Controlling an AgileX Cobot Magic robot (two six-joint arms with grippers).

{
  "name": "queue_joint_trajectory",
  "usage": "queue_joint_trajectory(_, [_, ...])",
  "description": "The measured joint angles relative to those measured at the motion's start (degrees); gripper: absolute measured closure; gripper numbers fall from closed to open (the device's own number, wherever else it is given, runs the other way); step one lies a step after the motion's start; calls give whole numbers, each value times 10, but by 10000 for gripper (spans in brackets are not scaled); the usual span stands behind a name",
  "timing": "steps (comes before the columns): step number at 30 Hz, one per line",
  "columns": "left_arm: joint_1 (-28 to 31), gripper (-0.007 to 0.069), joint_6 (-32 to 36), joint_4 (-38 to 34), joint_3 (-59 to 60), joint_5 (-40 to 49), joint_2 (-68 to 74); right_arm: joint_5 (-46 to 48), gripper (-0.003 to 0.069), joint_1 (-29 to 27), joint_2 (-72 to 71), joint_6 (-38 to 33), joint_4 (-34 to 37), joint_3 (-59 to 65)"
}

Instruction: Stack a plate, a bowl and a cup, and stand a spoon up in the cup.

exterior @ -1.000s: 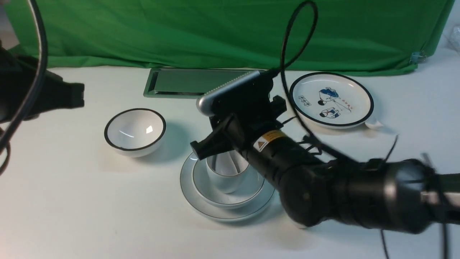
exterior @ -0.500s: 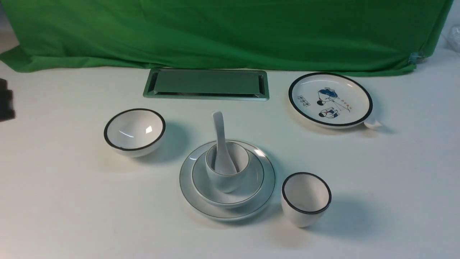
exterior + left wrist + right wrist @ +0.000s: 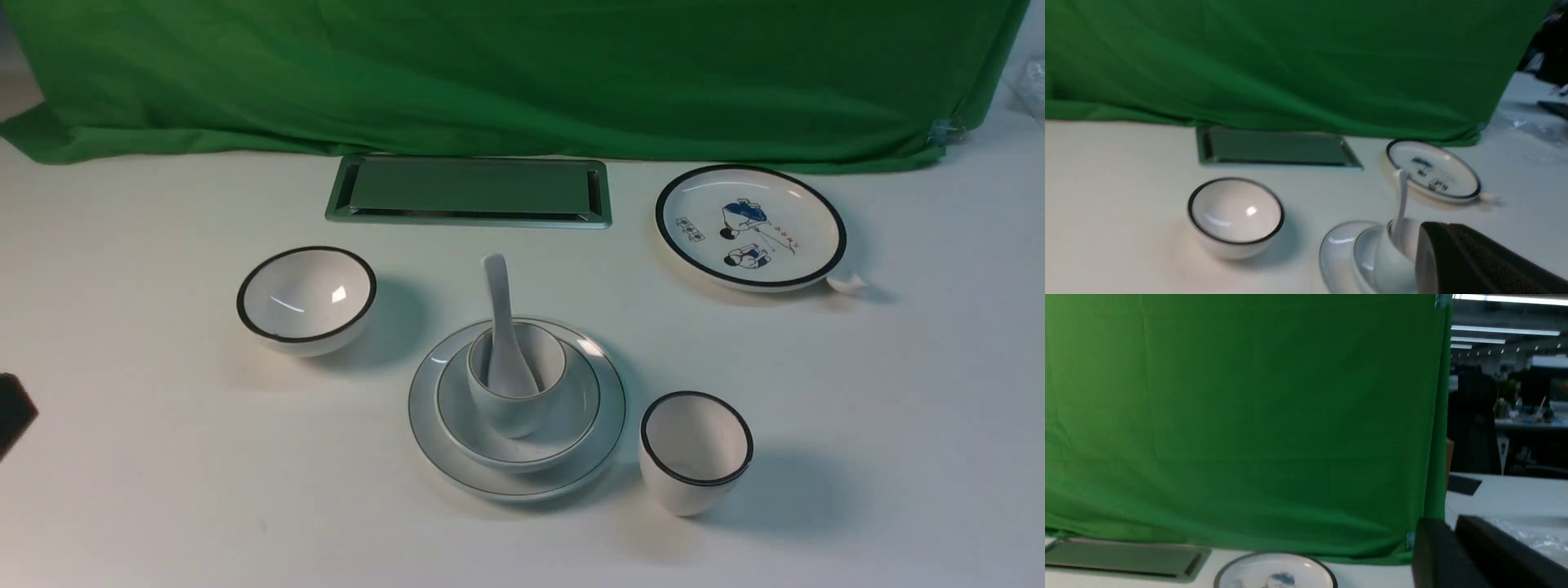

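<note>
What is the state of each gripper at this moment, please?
Left gripper: closed, nothing visible in its fingers.
Right gripper: fingers blurred, mostly closed; no held object visible.

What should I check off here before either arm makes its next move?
1. Bowl sits inside the plate: ok.
2. Cup upright in the bowl: ok.
3. Spoon stands in the cup, handle up, leaning on the rim: ok.
4. Black-rimmed cup kept out of the stack: ok.
5. Left gripper shut, nothing held: ok.
6. Right gripper fully closed: cannot tell; its fingers are blurred and partly out of frame, though no dish shows in them.
</note>
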Motion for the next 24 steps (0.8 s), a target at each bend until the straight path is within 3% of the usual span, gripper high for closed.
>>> queue_joint_trajectory(5, [0, 624, 3, 0, 57, -141, -19, -2, 477, 0, -1, 0, 0, 19])
queue_joint_trajectory(17, [0, 624, 23, 7, 79, -156, -19, 33, 444, 0, -1, 1, 0, 21])
queue_joint_trajectory(19, [3, 624, 52, -8, 80, -156, -22, 33, 442, 0, -1, 1, 0, 21])
queue_joint_trajectory(22, [34, 624, 184, -115, 96, -158, -41, 33, 442, 0, -1, 1, 0, 21])
queue_joint_trajectory(24, [48, 624, 209, -135, 104, -158, -48, 33, 439, 0, -1, 2, 0, 21])
